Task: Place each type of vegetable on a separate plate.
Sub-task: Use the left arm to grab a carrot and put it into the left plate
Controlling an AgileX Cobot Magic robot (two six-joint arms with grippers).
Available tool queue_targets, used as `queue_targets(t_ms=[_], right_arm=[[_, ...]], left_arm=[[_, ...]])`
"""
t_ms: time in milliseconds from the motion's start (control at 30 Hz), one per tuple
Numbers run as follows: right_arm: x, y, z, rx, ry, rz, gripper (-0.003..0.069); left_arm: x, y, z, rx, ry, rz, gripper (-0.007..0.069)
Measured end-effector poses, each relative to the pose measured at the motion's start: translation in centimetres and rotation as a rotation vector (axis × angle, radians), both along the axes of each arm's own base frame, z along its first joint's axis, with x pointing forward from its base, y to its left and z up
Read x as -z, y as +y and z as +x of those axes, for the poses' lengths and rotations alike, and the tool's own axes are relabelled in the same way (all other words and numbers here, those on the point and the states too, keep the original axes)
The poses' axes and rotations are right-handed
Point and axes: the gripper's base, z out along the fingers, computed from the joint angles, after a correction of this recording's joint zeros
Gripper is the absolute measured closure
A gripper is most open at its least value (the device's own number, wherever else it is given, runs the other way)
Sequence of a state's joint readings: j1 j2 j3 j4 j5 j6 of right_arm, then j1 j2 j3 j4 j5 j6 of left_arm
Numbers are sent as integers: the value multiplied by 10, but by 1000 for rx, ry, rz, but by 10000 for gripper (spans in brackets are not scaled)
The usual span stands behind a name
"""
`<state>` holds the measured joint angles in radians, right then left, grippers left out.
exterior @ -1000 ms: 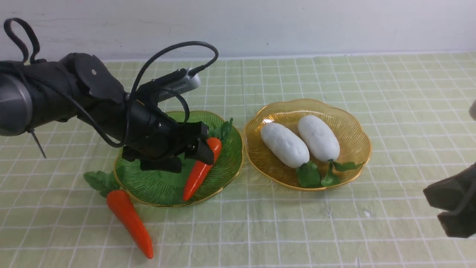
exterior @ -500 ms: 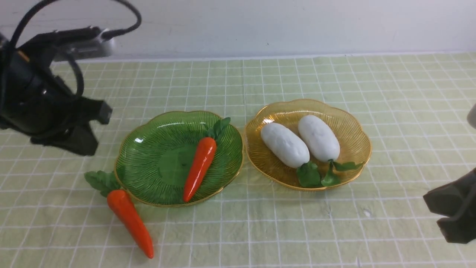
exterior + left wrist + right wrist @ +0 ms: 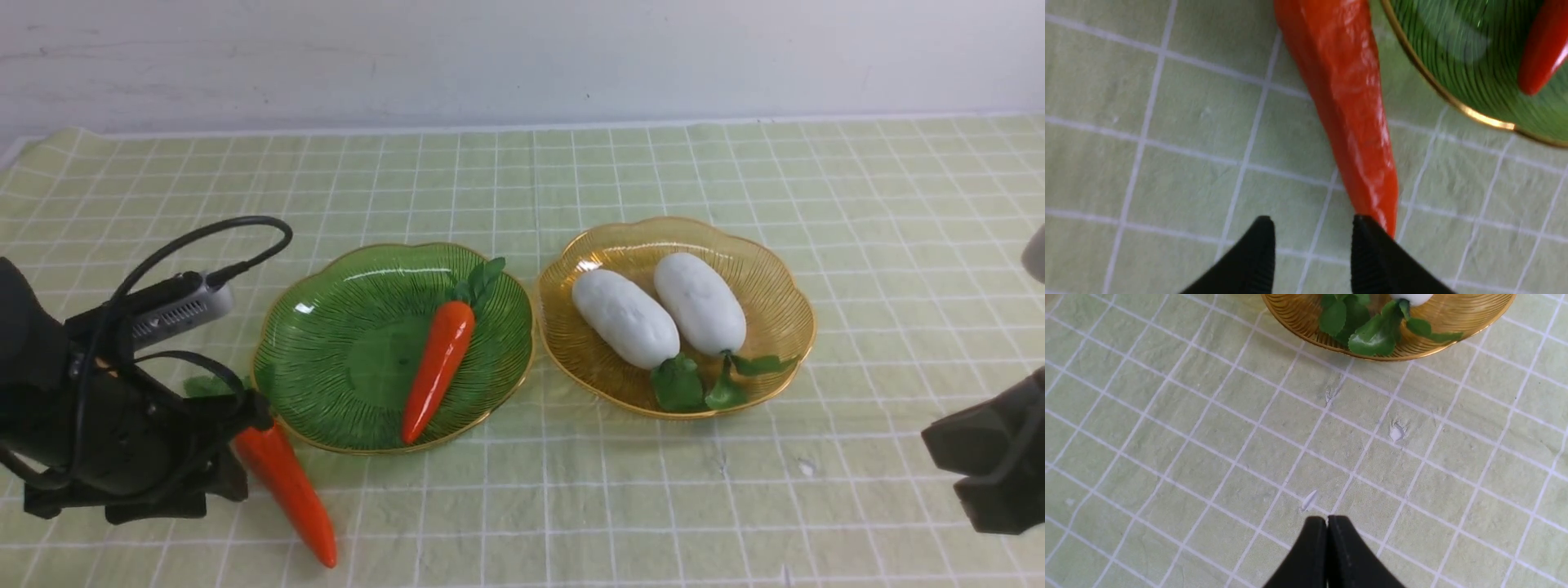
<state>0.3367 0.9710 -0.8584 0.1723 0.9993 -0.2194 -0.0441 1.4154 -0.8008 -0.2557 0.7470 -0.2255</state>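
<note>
1. The right gripper [image 3: 1327,522] is parked well above the table at the near right edge. Its jaws are pressed together and nothing is held.
2. The left gripper [image 3: 1312,226] has been brought from over the green plate [image 3: 351,351] down to the loose carrot [image 3: 286,486] on the cloth. Its jaws are parted and empty, and one fingertip is seen just beside the carrot. Contact cannot be told.
3. One carrot [image 3: 437,367] is left released on the green plate.
4. Both radishes [image 3: 624,318] are unmoved on the amber plate [image 3: 775,286]. Only the loose carrot is judged outstanding.
</note>
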Motion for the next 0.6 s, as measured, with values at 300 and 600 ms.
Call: queue_targets(t_ms=[300,600], right_arm=[[0,1,0,0,4,11,673],[0,1,0,0,5,13,673]], left_arm=[[32,-2,23,-70,13,-34,188],[51,-5,32,-146,38,-89,187]])
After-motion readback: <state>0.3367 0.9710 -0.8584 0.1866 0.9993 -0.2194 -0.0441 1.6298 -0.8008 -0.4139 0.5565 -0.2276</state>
